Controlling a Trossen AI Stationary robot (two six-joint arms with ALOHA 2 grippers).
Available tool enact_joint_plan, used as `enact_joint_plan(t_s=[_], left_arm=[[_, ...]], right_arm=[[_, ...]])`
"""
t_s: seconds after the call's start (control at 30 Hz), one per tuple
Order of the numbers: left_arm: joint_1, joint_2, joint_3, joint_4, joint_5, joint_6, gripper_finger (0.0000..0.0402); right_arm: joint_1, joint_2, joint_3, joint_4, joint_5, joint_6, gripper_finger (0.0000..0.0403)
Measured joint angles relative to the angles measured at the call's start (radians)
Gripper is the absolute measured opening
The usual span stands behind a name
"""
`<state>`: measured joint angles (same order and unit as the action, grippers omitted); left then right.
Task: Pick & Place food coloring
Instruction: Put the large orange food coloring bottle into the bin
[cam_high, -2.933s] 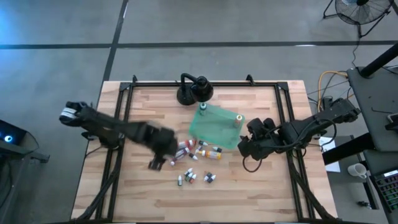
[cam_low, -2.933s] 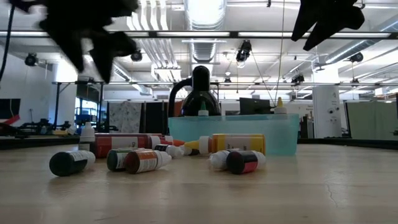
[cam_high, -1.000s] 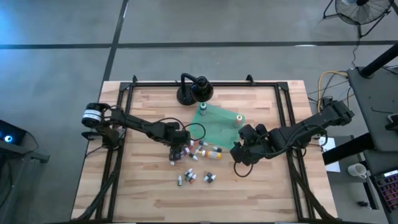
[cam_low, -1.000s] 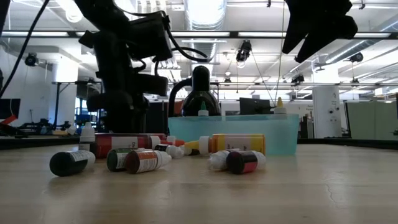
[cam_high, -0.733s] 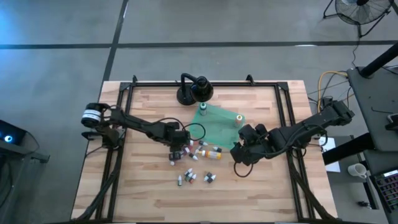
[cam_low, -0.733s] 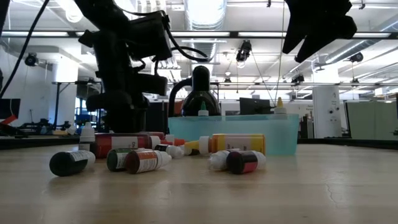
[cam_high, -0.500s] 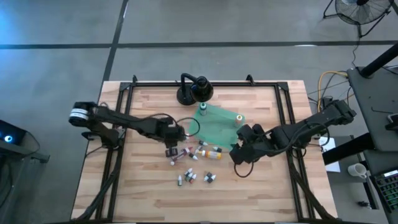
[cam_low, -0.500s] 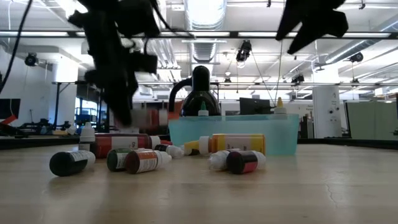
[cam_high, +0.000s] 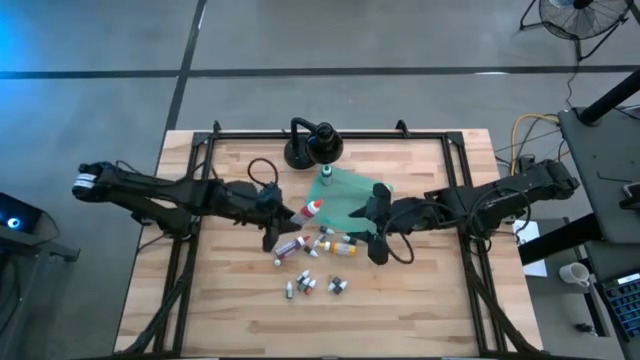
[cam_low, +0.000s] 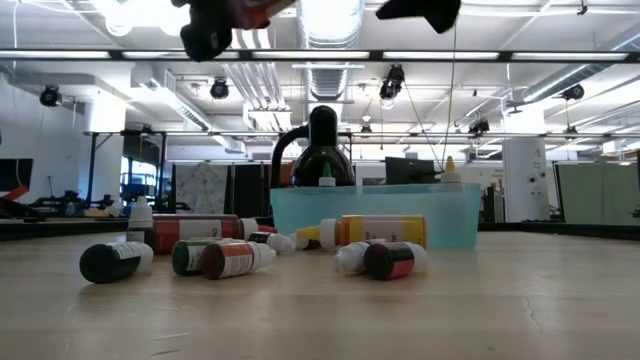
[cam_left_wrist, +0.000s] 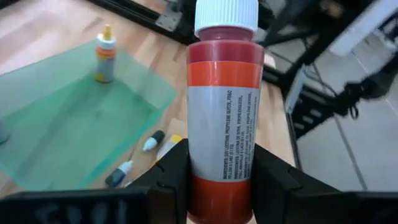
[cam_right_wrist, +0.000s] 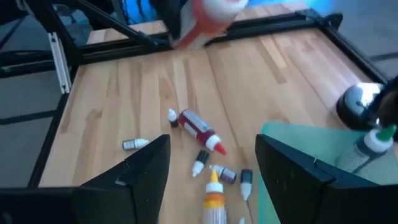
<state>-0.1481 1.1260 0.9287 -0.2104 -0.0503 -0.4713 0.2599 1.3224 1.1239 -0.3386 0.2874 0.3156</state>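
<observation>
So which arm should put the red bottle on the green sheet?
The right arm, probably, after the left hands it over. The left gripper already holds the red bottle in its jaws, lifted right beside the green sheet. The right gripper hangs open and empty.

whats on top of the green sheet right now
Two small bottles stand upright on the green sheet: a green-capped bottle near its far corner and an orange-capped bottle toward the right. The right claw hangs over the sheet's near right part, covering it.
</observation>
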Motion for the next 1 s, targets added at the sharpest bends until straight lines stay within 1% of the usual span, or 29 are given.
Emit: enact_joint_plan(t_s=[0.07, 0.13, 0.2, 0.27, 0.3, 0.43, 0.67, 1.0], left_arm=[[-0.028, 0.021, 0.0, 0.002, -0.025, 0.026, 0.0101], [-0.067, 0.051, 0.001, 0.009, -0.078, 0.077, 0.0101], [-0.105, 0.086, 0.012, 0.026, -0.144, 0.148, 0.0101], [-0.132, 0.121, 0.028, 0.031, -0.205, 0.209, 0.0101], [-0.137, 0.138, 0.035, 0.029, -0.22, 0.224, 0.0101], [-0.132, 0.208, 0.053, 0.043, -0.229, 0.235, 0.0101], [-0.113, 0.291, 0.056, 0.183, -0.209, 0.235, 0.0101], [-0.096, 0.305, 0.05, 0.194, -0.179, 0.235, 0.0101]], right_arm=[[-0.005, 0.006, 0.014, -0.002, 0.0, -0.002, 0.0228], [-0.012, 0.014, 0.025, 0.0, 0.0, 0.01, 0.0228], [-0.021, 0.017, 0.03, 0.0, -0.004, 0.054, 0.0228], [-0.029, 0.017, 0.031, 0.002, -0.024, 0.09, 0.0228], [-0.033, 0.017, 0.032, 0.002, -0.038, 0.093, 0.0228], [-0.032, 0.017, 0.032, -0.001, -0.068, 0.092, 0.0228], [-0.032, 0.05, 0.032, -0.002, -0.086, 0.083, 0.0228], [-0.031, 0.079, 0.032, -0.003, -0.089, 0.084, 0.0228]])
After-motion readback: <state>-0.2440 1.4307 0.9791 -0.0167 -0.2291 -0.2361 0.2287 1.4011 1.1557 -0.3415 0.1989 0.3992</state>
